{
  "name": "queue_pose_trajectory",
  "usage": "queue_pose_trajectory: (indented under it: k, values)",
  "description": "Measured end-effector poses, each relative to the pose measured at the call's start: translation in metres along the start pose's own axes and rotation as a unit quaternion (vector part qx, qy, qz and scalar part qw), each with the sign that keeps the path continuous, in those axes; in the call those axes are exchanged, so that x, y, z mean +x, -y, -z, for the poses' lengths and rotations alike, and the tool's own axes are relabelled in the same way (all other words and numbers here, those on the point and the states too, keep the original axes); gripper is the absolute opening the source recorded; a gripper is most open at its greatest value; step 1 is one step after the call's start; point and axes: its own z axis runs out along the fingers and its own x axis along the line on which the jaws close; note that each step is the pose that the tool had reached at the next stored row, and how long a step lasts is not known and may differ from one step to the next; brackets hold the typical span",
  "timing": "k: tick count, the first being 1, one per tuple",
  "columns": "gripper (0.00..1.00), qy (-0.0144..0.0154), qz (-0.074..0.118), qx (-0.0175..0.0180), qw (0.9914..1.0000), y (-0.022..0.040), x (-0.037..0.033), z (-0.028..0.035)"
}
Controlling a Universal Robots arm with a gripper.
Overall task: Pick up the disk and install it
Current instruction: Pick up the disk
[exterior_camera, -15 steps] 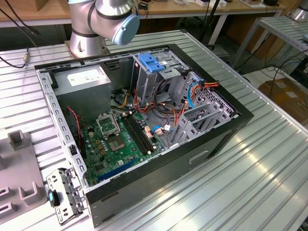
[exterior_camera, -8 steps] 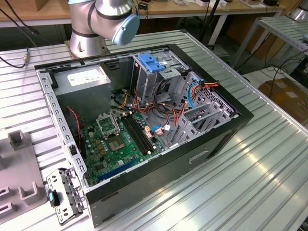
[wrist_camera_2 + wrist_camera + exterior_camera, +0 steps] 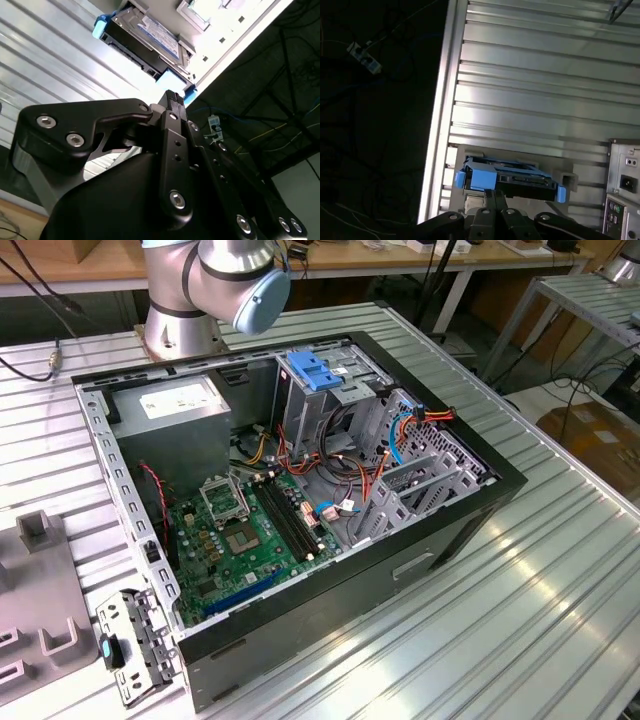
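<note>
1. The pincer (image 3: 172, 95) was narrow in both wrist views, its fingers (image 3: 489, 200) drawn together with nothing visible between them.
2. The disk (image 3: 150, 35) stood upright just beyond the pincer tips. I could not tell whether the tips touched it.
3. Its white-and-blue label faced outward in the second wrist view. Blue rails (image 3: 475, 177) ran along its sides.
4. In the first wrist view the disk (image 3: 520, 181) sat in a grey holder (image 3: 565, 176) on the ribbed metal desk (image 3: 530, 75), close to the desk's edge.
5. The case's rear panel (image 3: 625, 187) stood near the holder, apart from the disk.
6. In the exterior view the open case (image 3: 470, 525) lay on its side on the desk (image 3: 540, 620), with the motherboard (image 3: 240, 540) exposed.
7. A grey box (image 3: 170, 415) sat in the case corner nearest the arm (image 3: 220, 280), and a blue latch (image 3: 315, 370) topped the drive cage.
</note>
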Motion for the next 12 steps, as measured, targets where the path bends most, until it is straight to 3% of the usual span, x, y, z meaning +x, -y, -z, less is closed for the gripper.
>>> queue_pose_trajectory:
  k: [2, 4, 12]
  values:
    - [0.11, -0.001, 0.022, -0.0004, 0.99976, 0.0, 0.0, 0.0]
    - [0.11, -0.0023, 0.051, -0.001, 0.9987, 0.0, 0.0, 0.0001]
    - [0.11, -0.0024, 0.054, -0.001, 0.99854, 0.0, 0.0, 0.0]
